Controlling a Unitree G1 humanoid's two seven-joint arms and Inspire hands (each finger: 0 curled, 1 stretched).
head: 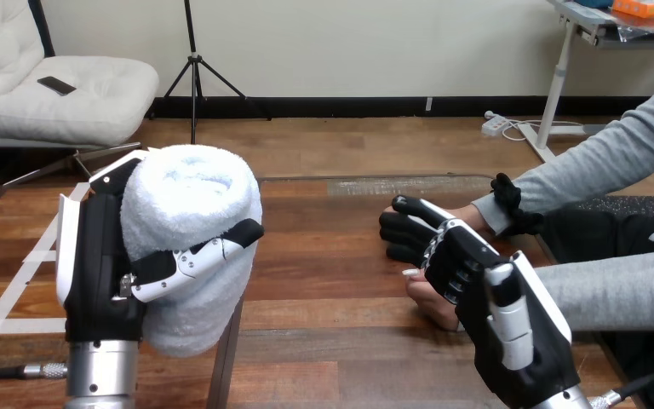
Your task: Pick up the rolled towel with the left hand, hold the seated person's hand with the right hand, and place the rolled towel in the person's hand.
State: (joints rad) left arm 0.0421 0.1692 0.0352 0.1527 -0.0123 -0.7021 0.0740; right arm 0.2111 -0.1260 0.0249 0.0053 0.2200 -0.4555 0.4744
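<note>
White towel: upright, long axis vertical, clasped by left hand fingers above tabletop. Person's hand: 3 o'clock of towel, well apart; right hand held open over it.

And here's the left hand, a black body edged with white shells and a black-and-white jointed thumb, mounted on a ribbed silver forearm, while the right hand shows glossy black fingers and a white back shell.
</note>
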